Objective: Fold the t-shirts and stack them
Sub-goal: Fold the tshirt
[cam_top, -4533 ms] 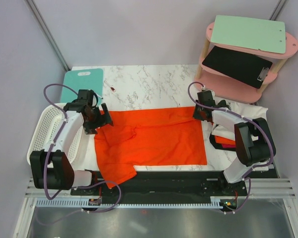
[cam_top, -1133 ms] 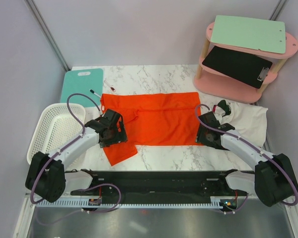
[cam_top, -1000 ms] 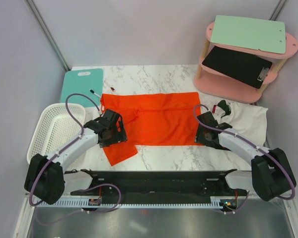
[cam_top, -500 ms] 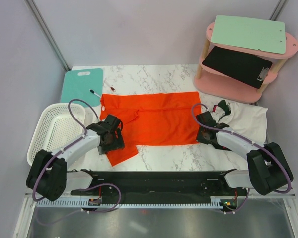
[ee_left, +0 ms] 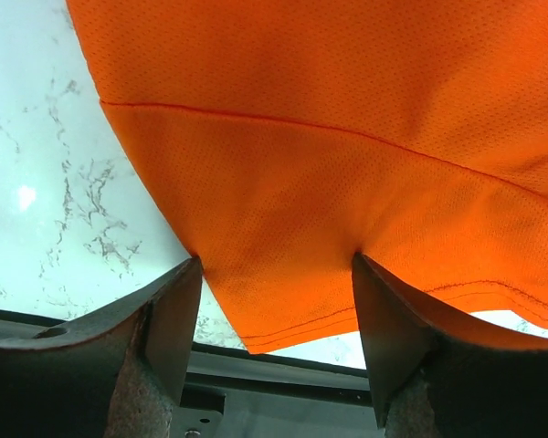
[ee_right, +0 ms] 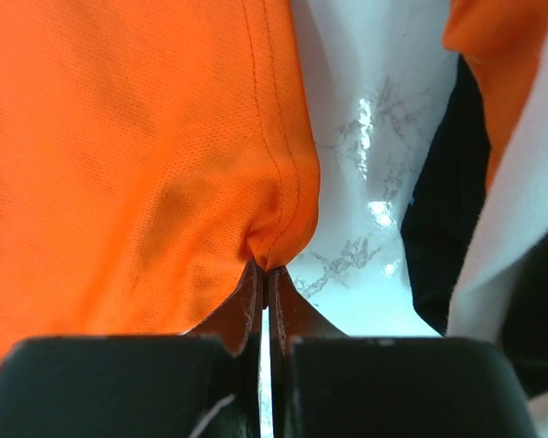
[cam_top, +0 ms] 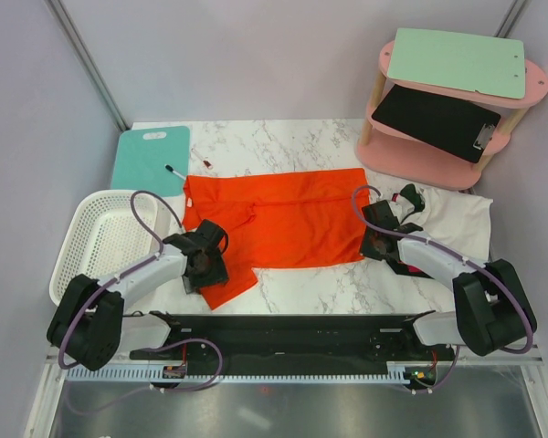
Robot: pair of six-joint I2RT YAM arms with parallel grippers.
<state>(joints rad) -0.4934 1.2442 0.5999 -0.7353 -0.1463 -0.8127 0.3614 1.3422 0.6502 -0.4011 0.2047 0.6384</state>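
An orange-red t-shirt (cam_top: 283, 219) lies flat mid-table, with one sleeve (cam_top: 226, 283) trailing toward the near left. My left gripper (cam_top: 201, 263) is low over that sleeve. In the left wrist view it (ee_left: 276, 265) is open, with the sleeve cloth (ee_left: 283, 210) lying between its fingers. My right gripper (cam_top: 376, 241) is at the shirt's near right corner. In the right wrist view it (ee_right: 267, 269) is shut on a pinch of the stitched hem (ee_right: 279, 233). A strip of another orange shirt (ee_right: 498, 46) shows by the white sheet.
A white latticed basket (cam_top: 96, 242) stands at the left, with a teal board (cam_top: 151, 157) and a pen (cam_top: 175, 171) behind it. A white cloth sheet (cam_top: 452, 214) with a black strap (ee_right: 438, 210) lies at the right. A pink shelf (cam_top: 438, 160) stands at the far right.
The shirt lay larger and nearer 4.5 s ago and now lies farther back. In the last second my left gripper slid toward the near edge over the sleeve. The right gripper barely moved.
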